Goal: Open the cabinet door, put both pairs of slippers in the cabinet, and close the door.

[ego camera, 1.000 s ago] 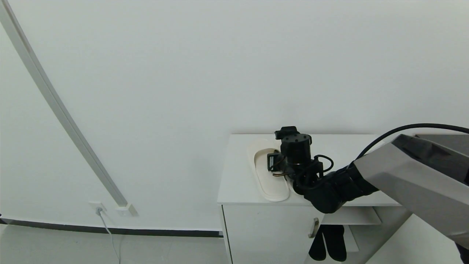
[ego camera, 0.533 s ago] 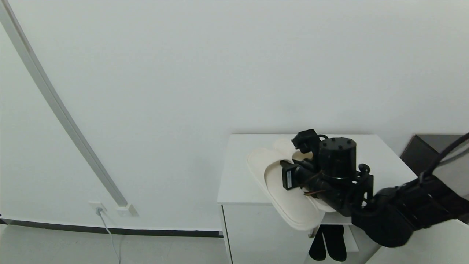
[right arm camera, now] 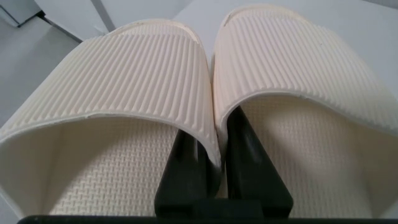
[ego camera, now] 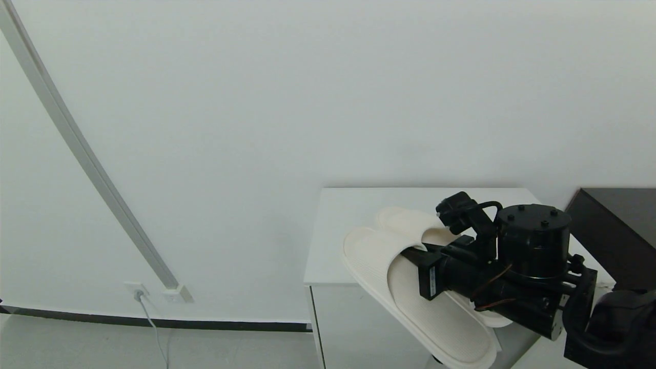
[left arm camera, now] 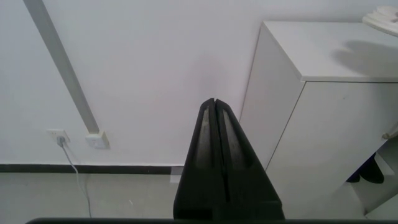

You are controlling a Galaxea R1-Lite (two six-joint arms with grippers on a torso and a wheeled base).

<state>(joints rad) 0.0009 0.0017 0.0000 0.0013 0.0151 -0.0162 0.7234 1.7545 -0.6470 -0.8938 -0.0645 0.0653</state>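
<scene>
A pair of white slippers (ego camera: 410,277) hangs tilted over the front edge of the white cabinet (ego camera: 338,236), toes toward the wall. My right gripper (ego camera: 412,252) is shut on the pair, pinching the two inner upper edges together (right arm camera: 143,81) between its fingers (right arm camera: 186,149). A tip of a white slipper (left arm camera: 382,14) shows above the cabinet top (left arm camera: 323,56). A black pair (left arm camera: 372,171) lies inside the cabinet's open lower part. My left gripper (left arm camera: 214,109) is shut on nothing, low and left of the cabinet.
A dark piece of furniture (ego camera: 615,225) stands right of the cabinet. A wall socket with a cable (ego camera: 136,293) and a slanted rail (ego camera: 92,169) are on the wall to the left. Bare floor lies left of the cabinet.
My right gripper has lifted the white slippers off the cabinet top and carried them rightward and toward the front, now overhanging the edge. The black slippers are now hidden in the head view.
</scene>
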